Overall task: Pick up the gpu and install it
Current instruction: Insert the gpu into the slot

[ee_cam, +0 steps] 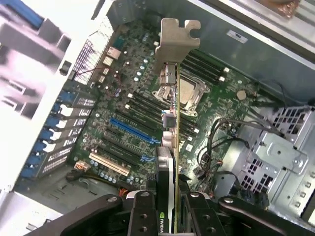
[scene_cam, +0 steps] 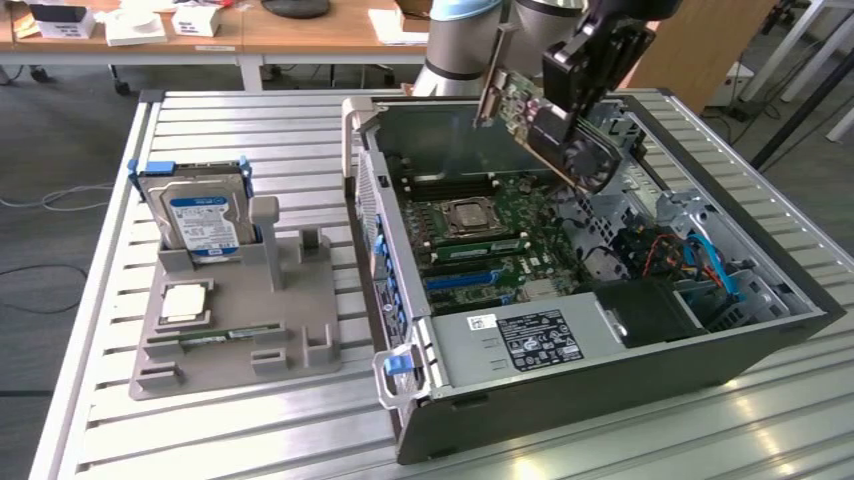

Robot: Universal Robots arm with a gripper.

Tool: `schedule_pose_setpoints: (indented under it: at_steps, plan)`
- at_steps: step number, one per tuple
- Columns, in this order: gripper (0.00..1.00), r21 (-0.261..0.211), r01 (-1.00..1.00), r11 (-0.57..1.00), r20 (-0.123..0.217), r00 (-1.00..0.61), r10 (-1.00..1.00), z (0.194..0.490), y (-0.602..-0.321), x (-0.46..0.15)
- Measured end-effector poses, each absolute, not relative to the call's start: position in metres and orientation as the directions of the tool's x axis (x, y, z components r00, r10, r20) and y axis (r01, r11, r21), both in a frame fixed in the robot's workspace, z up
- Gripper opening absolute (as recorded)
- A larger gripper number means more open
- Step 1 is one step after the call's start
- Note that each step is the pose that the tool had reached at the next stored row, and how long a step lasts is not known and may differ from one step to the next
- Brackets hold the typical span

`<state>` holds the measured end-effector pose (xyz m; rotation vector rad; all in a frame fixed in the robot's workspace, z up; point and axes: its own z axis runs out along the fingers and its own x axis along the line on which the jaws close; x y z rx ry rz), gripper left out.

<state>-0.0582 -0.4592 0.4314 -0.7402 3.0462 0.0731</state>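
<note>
Pinching the gpu [scene_cam: 518,108], the pincer [ee_cam: 170,206] holds it tilted above the motherboard [scene_cam: 487,240].

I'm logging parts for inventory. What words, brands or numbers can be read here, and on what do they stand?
"NVIDIA": on the dark edge of the gpu, with a logo beside it, seen in the wrist view.
Power supply label: print too small to read.
Hard drive label: blurred, unreadable.
Motherboard markings: too small to read.
</note>
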Motion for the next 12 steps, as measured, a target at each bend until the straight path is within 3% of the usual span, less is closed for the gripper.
schedule_pose_setpoints:
  at_steps: [12]
  plan:
    - [0.27,0.044,-0.640,0.767,-0.017,-0.768,-0.640,0.4304,-0.4592,-0.0582]
